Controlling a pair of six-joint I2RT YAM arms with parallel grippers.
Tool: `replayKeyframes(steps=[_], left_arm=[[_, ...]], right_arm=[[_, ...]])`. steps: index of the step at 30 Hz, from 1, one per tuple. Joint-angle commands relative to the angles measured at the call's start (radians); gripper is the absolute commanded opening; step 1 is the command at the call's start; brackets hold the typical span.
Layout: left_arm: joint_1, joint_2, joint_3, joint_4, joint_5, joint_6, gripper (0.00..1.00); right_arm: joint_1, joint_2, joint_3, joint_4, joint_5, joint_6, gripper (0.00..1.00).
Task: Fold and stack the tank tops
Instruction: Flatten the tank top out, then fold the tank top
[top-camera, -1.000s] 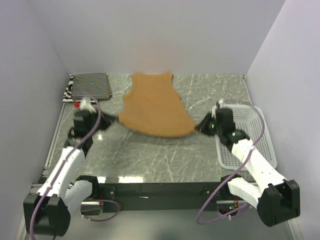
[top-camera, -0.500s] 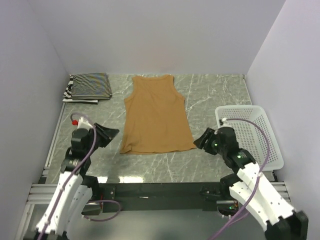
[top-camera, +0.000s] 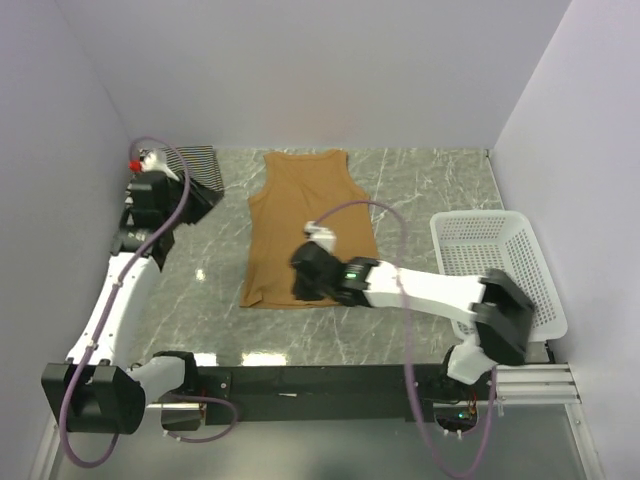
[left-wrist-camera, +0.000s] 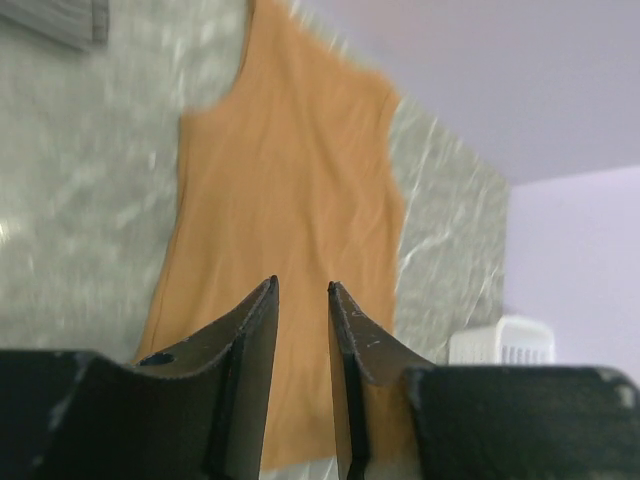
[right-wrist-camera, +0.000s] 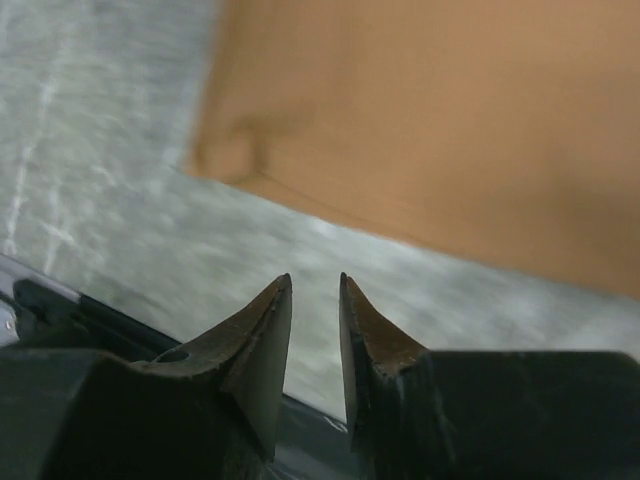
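The left gripper (top-camera: 203, 197) hangs above the table's (top-camera: 430, 180) far-left corner, jaws nearly together, holding nothing. Its wrist camera catches the corner of a striped top (left-wrist-camera: 60, 20). The tan-brown tank top (top-camera: 310, 225) lies flat at mid-table, straps toward the back wall. The right gripper (top-camera: 300, 285), narrowly parted and empty, hovers over its near hem, a small wrinkle showing at the hem corner (right-wrist-camera: 232, 155). A white basket (top-camera: 500, 265) sits at right.

The light is bright, even and soft, with only weak shadows. The marble worktop (top-camera: 420, 190) shows small glare spots near the left arm. Both wrist views are blurred, while the overhead view is mostly sharp.
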Motion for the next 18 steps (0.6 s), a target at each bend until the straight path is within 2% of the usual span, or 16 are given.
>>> replayKeyframes(steps=[1, 3, 9, 12, 18], left_arm=[[0.044, 0.017, 0.177, -0.068, -0.005, 0.094, 0.32], [0.082, 0.022, 0.246, -0.082, -0.002, 0.104, 0.33], [0.129, 0.042, 0.349, -0.106, 0.068, 0.120, 0.34], [0.136, 0.043, 0.349, -0.100, 0.090, 0.121, 0.33], [0.158, 0.037, 0.307, -0.076, 0.125, 0.124, 0.32]], right_arm=[[0.058, 0.203, 0.237, -0.035, 0.101, 0.017, 0.33], [0.087, 0.330, 0.373, -0.074, 0.104, 0.009, 0.33], [0.139, 0.567, 0.665, -0.191, 0.116, -0.007, 0.33], [0.149, 0.630, 0.765, -0.249, 0.128, -0.004, 0.34], [0.150, 0.725, 0.837, -0.288, 0.142, -0.001, 0.37]])
